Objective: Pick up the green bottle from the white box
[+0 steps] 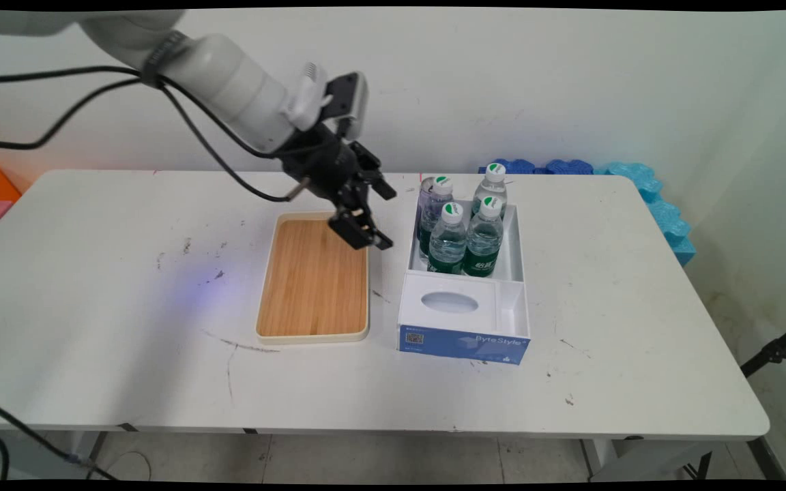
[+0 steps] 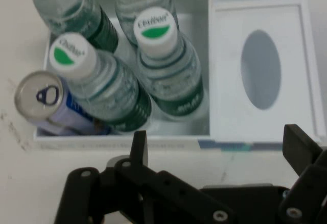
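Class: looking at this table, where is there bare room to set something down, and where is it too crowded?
Free: the wooden tray holds nothing, though the open gripper hangs over its far right corner; the table right of the white box. Crowded: the box's far compartment, packed with four bottles and a can.

Your gripper (image 1: 366, 215) is hanging with fingers spread and empty above the far right corner of the wooden tray (image 1: 313, 279). Just beside it, the white box (image 1: 512, 235) is holding four water bottles (image 1: 447, 239) standing upright and one can (image 2: 40, 97).
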### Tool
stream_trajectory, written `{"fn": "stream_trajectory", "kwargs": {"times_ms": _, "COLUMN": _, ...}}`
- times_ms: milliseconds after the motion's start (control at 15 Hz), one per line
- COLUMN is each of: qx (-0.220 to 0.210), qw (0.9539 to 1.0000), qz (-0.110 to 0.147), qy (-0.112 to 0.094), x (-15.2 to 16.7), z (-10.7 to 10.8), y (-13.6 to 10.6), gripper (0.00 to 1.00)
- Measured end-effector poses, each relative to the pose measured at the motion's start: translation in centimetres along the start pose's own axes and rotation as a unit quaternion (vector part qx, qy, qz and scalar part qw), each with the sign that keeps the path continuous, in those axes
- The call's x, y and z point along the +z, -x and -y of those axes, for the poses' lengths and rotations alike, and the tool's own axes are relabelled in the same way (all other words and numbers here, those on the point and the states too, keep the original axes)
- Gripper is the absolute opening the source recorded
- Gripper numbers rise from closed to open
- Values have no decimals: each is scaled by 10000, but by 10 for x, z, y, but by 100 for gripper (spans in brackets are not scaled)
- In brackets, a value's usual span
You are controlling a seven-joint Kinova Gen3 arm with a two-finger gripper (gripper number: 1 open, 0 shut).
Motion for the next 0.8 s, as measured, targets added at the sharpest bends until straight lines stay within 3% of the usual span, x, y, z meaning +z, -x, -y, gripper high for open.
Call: {"fn": "stream_trajectory", "kwargs": {"times_ms": 800, "qx": 13, "qw": 9998, "qz": -35, "qy": -179, "x": 79, "z": 5, "y": -26, "gripper": 100}}
